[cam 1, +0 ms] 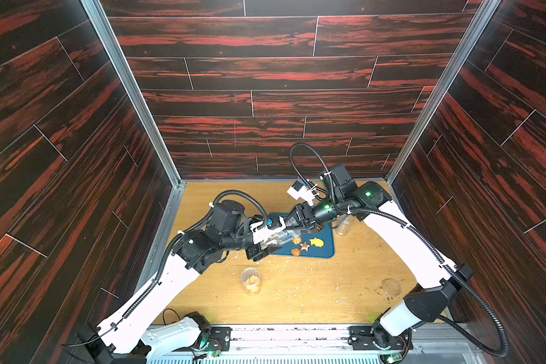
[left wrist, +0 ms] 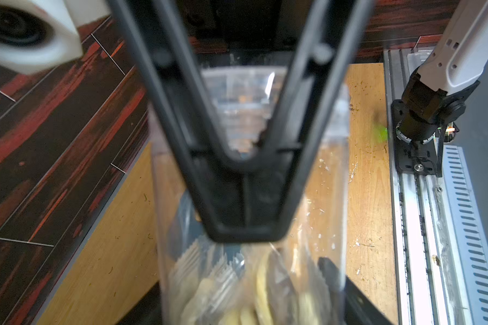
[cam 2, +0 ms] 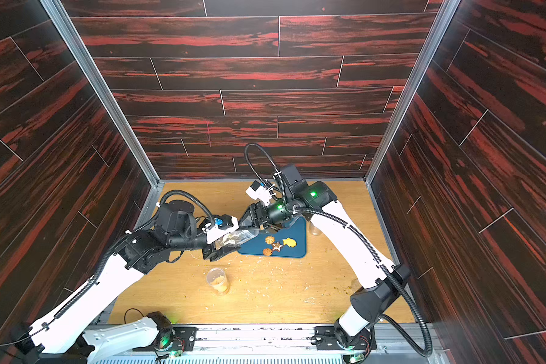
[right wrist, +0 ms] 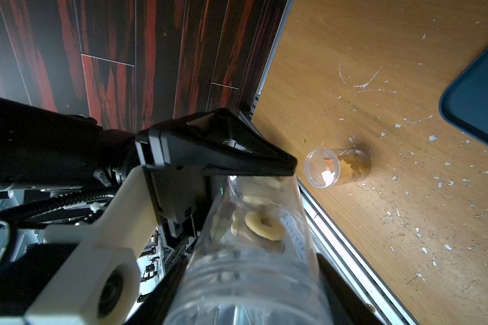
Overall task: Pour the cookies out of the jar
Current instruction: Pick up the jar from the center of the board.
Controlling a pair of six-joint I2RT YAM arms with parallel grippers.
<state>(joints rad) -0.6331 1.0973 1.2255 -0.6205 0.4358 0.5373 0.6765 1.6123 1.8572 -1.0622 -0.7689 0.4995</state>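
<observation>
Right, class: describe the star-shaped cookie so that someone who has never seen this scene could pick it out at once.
Find the wooden table, then the dark blue tray near its middle. A small cluster of cookies lies on the tray, and the star cookie sits among them. Its neighbours are rounded, yellow, orange or brown; it is brown, and it alone has points.

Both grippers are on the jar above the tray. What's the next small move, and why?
Probably open the right gripper and grip the threaded end again, keeping the jar about level. The jar lies almost level, the right gripper holding its threaded end, and the cookies inside sit back at the left gripper's end.
</observation>
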